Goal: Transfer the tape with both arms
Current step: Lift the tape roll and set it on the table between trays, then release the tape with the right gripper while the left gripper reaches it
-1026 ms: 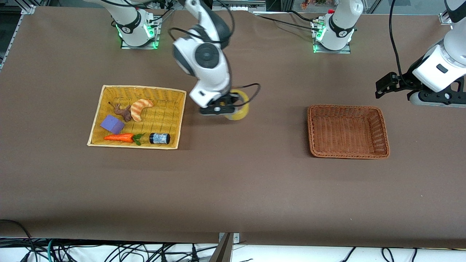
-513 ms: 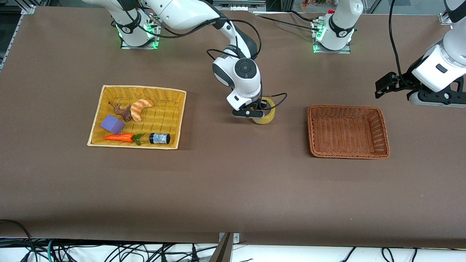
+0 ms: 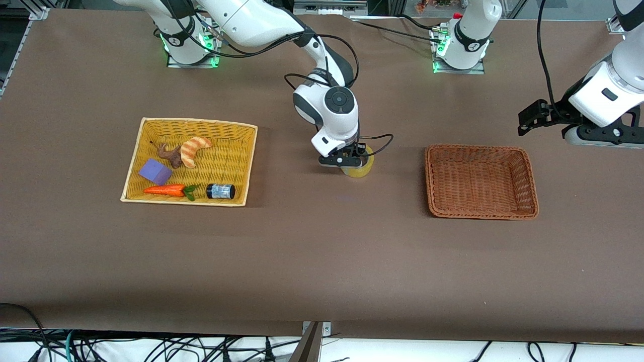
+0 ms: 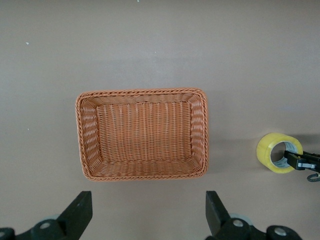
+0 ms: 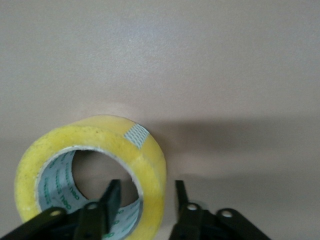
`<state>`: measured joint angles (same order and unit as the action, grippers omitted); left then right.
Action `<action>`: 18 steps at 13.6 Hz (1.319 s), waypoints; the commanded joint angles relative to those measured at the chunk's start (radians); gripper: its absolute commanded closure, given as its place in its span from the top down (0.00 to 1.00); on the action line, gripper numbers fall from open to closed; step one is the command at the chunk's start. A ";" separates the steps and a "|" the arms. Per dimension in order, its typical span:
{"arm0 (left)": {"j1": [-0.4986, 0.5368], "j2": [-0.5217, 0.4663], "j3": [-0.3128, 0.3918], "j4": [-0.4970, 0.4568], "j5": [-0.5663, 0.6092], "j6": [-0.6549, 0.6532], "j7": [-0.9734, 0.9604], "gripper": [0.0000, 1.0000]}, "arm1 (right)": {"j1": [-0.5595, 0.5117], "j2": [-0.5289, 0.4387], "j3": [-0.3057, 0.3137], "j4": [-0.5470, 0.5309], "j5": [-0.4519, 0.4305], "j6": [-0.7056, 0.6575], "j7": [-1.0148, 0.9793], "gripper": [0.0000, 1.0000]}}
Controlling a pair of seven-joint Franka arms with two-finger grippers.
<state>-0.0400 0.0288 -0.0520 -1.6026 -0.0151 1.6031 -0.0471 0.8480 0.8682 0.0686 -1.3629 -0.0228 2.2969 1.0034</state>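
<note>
Since the earlier frames, we see that the right arm has carried the tape (image 3: 358,166) away from the yellow basket (image 3: 132,171) to the middle of the table, between the two baskets, and has lowered it slightly in the last half second. Now the right gripper (image 3: 352,162) sits low over the table with the roll at its tips. In the right wrist view, one finger (image 5: 111,200) reaches into the roll's hole and the other stands outside the wall; the fingers (image 5: 181,199) straddle the tape (image 5: 95,170) wall with a visible gap on the outer side, so we read the jaws as partly spread rather than clamped. The roll rests on the table.

The left gripper (image 3: 528,118) waits in the air, jaws apart, toward the left arm's end of the table; its wrist view looks down on the brown basket (image 4: 82,145). A carrot (image 3: 165,190), a purple block (image 3: 155,171), a croissant (image 3: 193,150) and a dark jar (image 3: 221,191) lie in the yellow basket.
</note>
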 commanded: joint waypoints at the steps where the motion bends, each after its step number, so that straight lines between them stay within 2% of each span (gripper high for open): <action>1: -0.008 -0.017 0.001 -0.008 -0.017 -0.008 0.015 1.00 | -0.042 -0.053 0.000 -0.002 -0.008 -0.040 -0.029 0.87; 2: -0.011 -0.017 0.001 -0.007 -0.017 -0.008 0.015 1.00 | -0.082 -0.108 0.000 -0.002 -0.002 -0.119 -0.060 1.00; 5: -0.021 -0.017 -0.017 -0.007 -0.017 -0.009 0.012 1.00 | -0.225 -0.328 0.000 -0.027 0.032 -0.382 -0.353 1.00; 7: -0.026 -0.009 -0.029 0.006 -0.016 -0.011 0.015 1.00 | -0.352 -0.476 0.000 -0.114 0.043 -0.441 -0.567 1.00; 11: -0.027 0.067 -0.149 0.006 -0.019 -0.037 0.015 1.00 | -0.590 -0.762 0.000 -0.306 0.046 -0.563 -0.837 1.00; 13: -0.027 0.138 -0.239 -0.008 0.003 -0.055 -0.009 1.00 | -0.703 -0.833 0.000 -0.318 0.046 -0.661 -0.974 1.00; 15: -0.061 0.256 -0.319 0.000 0.079 0.004 -0.179 1.00 | -0.777 -0.868 -0.001 -0.320 0.044 -0.682 -1.081 1.00; 18: -0.179 0.412 -0.325 -0.005 0.127 0.179 -0.455 1.00 | -0.781 -0.870 -0.056 -0.302 0.038 -0.717 -1.111 1.00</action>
<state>-0.1701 0.3495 -0.3769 -1.6364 0.0710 1.7214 -0.3845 0.0680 0.0099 0.0194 -1.6483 0.0079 1.5889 -0.0885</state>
